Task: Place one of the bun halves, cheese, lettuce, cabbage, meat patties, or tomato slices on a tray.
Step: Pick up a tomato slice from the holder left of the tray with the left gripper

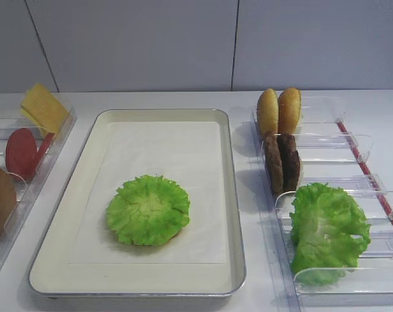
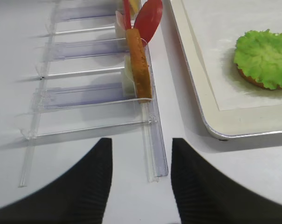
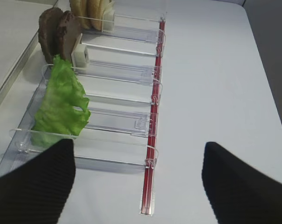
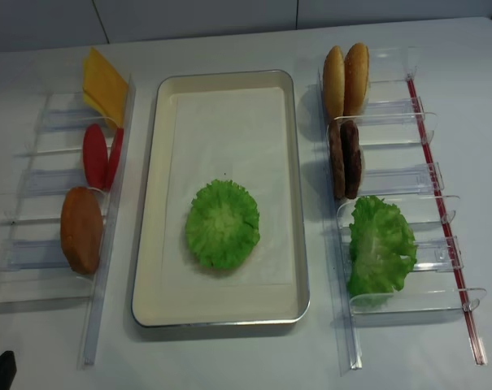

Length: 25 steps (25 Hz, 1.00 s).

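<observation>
Lying on the tray (image 1: 232, 195), lettuce (image 1: 148, 209) well clear of both tools, left tool (image 2: 141, 186) and right tool (image 3: 138, 186) spread, empty.

The left gripper (image 2: 141, 186) is hovering open over the counter (image 2: 252, 182), its two dark fingers (image 2: 85, 186) framing a clear holder (image 2: 85, 95) (tomato slices (image 2: 147, 19) standing far). Right, lettuce (image 2: 264, 58) is lying on the tray (image 2: 196, 100).

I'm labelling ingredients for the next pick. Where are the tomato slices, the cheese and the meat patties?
tomato slices (image 4: 95, 155): realsense high view, face of the left red disc.
cheese (image 4: 106, 84): realsense high view, middle of the yellow slice.
meat patties (image 1: 282, 162): exterior high view, between the two discs' upper edges.
</observation>
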Tool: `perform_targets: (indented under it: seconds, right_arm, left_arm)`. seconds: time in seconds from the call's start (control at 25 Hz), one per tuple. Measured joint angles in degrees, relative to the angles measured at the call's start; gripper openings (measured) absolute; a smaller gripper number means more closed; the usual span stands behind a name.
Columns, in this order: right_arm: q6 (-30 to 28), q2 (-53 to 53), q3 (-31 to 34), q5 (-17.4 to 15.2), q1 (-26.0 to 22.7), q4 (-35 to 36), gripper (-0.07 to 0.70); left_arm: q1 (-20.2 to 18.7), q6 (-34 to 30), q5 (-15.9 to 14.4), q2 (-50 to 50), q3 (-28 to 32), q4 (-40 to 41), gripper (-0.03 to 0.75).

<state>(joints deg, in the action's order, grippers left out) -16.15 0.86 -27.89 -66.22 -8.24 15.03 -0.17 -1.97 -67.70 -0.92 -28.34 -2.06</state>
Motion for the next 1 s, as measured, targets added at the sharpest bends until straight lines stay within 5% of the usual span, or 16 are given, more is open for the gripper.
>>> perform_targets:
  seconds: [0.68, 1.0]
  right_arm:
    - [0.0, 0.0, 0.0, 0.0, 0.0, 0.0, 0.562]
    - [0.0, 0.0, 0.0, 0.0, -0.5, 0.2, 0.562]
  left_arm:
    - [0.0, -3.9, 0.5, 0.6, -1.2, -6.8, 0.285]
    - [0.0, -5.2, 3.8, 21.9, -8.0, -8.8, 0.285]
